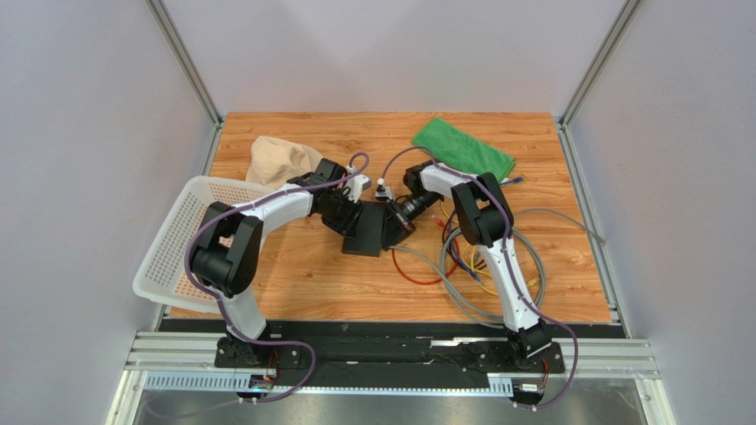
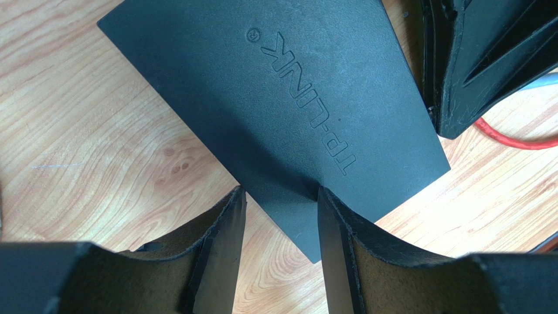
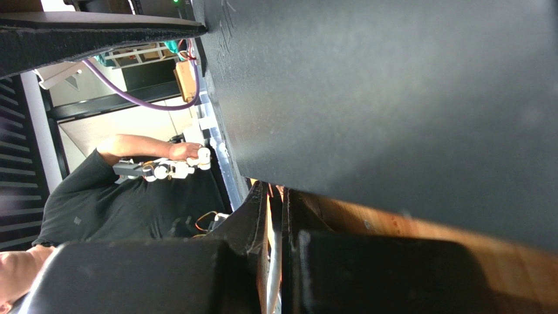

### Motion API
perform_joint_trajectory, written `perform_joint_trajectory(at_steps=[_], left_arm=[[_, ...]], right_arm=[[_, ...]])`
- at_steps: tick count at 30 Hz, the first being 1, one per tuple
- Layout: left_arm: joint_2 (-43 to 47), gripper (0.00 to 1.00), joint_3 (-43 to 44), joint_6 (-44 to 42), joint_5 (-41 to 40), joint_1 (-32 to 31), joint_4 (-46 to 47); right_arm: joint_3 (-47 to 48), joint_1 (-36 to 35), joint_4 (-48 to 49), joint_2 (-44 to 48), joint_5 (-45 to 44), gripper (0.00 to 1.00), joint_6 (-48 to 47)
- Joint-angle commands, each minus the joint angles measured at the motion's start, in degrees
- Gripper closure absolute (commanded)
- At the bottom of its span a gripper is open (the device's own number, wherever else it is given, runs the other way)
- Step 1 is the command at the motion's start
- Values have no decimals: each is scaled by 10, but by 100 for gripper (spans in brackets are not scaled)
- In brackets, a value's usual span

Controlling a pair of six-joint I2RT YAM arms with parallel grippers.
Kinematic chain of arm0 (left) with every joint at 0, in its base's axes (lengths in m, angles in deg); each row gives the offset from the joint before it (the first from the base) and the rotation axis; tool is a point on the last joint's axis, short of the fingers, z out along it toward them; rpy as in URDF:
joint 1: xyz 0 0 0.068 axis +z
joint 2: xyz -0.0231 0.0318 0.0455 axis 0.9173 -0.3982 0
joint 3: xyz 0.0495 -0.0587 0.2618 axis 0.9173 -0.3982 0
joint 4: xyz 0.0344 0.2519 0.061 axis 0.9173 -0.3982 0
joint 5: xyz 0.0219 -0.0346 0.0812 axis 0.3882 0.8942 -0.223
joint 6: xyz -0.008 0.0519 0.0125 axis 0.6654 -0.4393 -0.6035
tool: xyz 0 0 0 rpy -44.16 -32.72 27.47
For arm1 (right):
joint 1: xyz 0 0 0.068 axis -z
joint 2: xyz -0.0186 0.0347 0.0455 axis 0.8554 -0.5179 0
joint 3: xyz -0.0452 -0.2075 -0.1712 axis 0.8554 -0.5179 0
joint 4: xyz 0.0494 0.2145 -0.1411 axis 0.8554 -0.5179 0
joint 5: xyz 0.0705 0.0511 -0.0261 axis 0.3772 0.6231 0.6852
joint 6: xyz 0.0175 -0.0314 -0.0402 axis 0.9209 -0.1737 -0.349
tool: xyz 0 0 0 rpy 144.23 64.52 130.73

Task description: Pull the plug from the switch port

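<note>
Presently the switch [image 2: 262, 98] is tilted up on the tabletop [image 2: 98, 150], directly under and ahead of the left end effector [image 2: 280, 193]. That one stands half spread and straddles the nearest corner of the box. One fingertip looks planted on the lid and the other sits against the side edge. It reads as a brace more than a clamp, though I cannot tell how hard it bears down.

The right end effector [image 3: 276, 196] is pressed together at the socket edge, with the box's dark face close above its fingers. A thin grey cable [image 3: 272, 261] seems to run in the slit between them. The plug itself is hidden, so I cannot tell whether the pinch sits on the plug body or only on the lead behind it.

That doubt is the main hazard. If the hold is only on the lead, the latch may stay engaged. A pull would then drag the whole box, strain the lead or let it slip through the fingers. The left brace covers just one corner, so a sideways tug could swing the box around that corner or slide it out from under the fingertip. A red cable [image 2: 517, 140] lies just beside the right end effector and could be caught by a retreating move.
</note>
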Motion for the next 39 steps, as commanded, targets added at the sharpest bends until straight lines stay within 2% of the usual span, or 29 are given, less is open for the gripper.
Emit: perform_joint_trajectory(at_steps=[1, 11, 17, 22, 31, 39], left_arm=[[-22, 48, -4, -24, -18, -8, -9], [-19, 48, -7, -24, -18, -8, -8], [-19, 47, -6, -25, -16, -8, -9], [-25, 47, -2, -24, -15, -8, -11], [-28, 47, 0, -26, -14, -8, -14], [-22, 50, 2, -34, -19, -12, -12]], right_arm=[[-31, -1, 49, -10, -129, 100, -26], [-50, 16, 74, 9, -128, 100, -7], [-97, 27, 110, 74, -142, 100, 10], [-122, 41, 102, 104, -140, 100, 1], [-100, 47, 38, 38, -114, 100, -2], [-82, 45, 46, 14, -164, 100, 49]])
